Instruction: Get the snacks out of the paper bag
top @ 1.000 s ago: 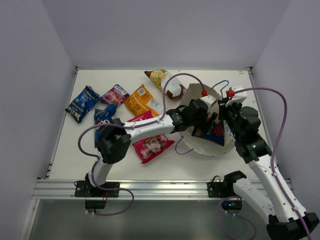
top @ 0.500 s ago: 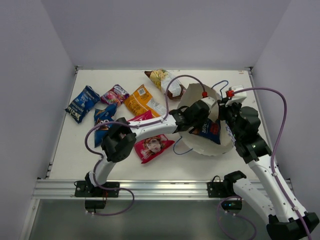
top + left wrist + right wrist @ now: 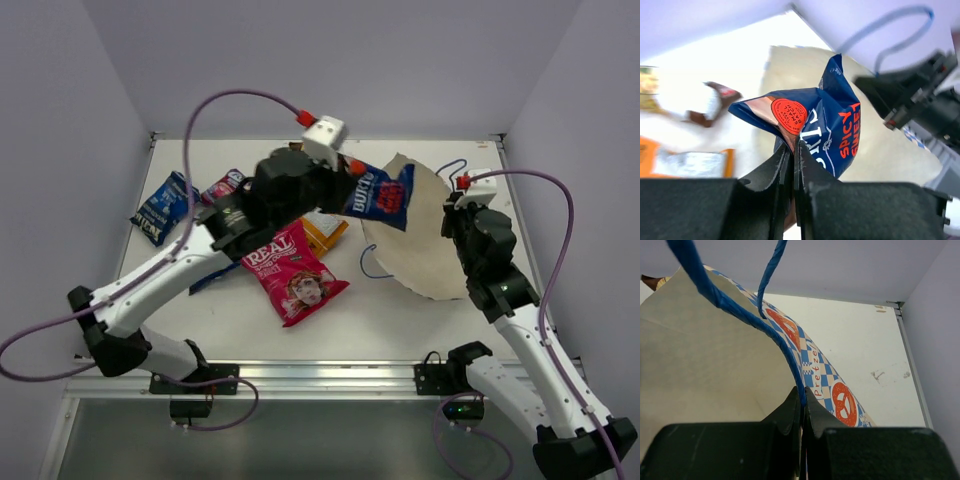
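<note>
White tabletop (image 3: 390,320), paper bag (image 3: 425,240) right, orange packet (image 3: 325,232) seemingly under left arm (image 3: 170,270)

The left arm (image 3: 170,270) stretches from its base at the near left up and across toward the middle, elbow low and wrist high, with the white wrist camera uppermost. The left gripper (image 3: 347,188) points to the right, its fingers (image 3: 780,165) pressed together on a corner of a dark blue packet (image 3: 380,195). The right arm (image 3: 530,350) rises from the near right and bends forward at the elbow, wrist angled left. The right gripper (image 3: 452,212) is pinched tight on the blue handle of the paper bag (image 3: 420,250), its fingers (image 3: 790,410) meeting with no gap.
</note>
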Available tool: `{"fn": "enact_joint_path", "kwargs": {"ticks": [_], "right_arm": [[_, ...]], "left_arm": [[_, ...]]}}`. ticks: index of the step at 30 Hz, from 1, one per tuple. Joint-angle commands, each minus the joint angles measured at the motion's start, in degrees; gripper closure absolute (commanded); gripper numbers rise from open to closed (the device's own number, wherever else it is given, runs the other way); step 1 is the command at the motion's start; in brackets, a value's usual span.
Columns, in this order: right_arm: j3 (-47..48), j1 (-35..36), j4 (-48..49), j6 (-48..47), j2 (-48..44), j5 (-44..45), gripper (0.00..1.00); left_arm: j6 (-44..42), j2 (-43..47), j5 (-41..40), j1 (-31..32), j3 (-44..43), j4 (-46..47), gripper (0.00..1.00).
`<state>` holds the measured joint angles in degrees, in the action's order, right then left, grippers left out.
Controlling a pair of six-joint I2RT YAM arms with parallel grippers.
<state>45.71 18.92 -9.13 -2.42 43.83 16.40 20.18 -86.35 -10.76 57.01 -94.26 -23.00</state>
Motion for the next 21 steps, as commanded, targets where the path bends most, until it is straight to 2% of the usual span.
{"fn": "enact_joint_path", "kwargs": {"ticks": [1, 2, 4, 5, 7, 8, 10, 14, 17, 21], "right_arm": [[0.78, 0.15, 1.57, 1.53, 0.64, 5.04, 1.0], [0.87, 0.16, 1.39, 1.62, 0.81, 5.13, 1.0], [1.04, 0.16, 1.22, 1.97, 1.16, 5.04, 1.0], [1.04, 0.16, 1.13, 1.98, 1.17, 5.04, 1.0], [1.13, 0.16, 0.69, 1.98, 1.6, 4.87, 1.0], [1.48, 0.16, 0.51, 1.98, 1.69, 4.69, 1.0], [1.66, 0.15, -0.01, 3.8, 1.69, 4.52, 1.0], [1.75, 0.16, -0.19, 4.17, 1.25, 3.03, 1.0], [1.84, 0.16, -0.63, 4.7, 1.17, 2.23, 1.0], [1.66, 0.16, -0.72, 5.14, 1.08, 0.91, 1.0]], "left_arm": [[1.43, 7.67, -2.77, -8.38, 4.25, -6.17, 0.9], [1.44, 10.82, -2.77, -13.46, 7.04, -5.65, 0.9], [1.35, 12.69, -1.73, -18.67, 8.82, -5.12, 0.93], [0.83, 13.39, -0.41, -24.0, 9.35, -4.42, 0.94], [0.82, 13.13, 2.75, -28.95, 10.58, -2.67, 0.95], [1.34, 12.18, 6.51, -33.59, 11.02, -0.05, 0.96], [1.87, 10.51, 8.82, -37.4, 12.16, 3.3, 0.96], [6.16, 0.08, 15.76, -46.0, 11.38, 14.0, 1.0], [8.54, -9.84, 19.28, -48.57, 7.17, 19.64, 1.0], [10.57, -22.61, 19.82, -50.33, -1.61, 22.12, 1.0]]}}
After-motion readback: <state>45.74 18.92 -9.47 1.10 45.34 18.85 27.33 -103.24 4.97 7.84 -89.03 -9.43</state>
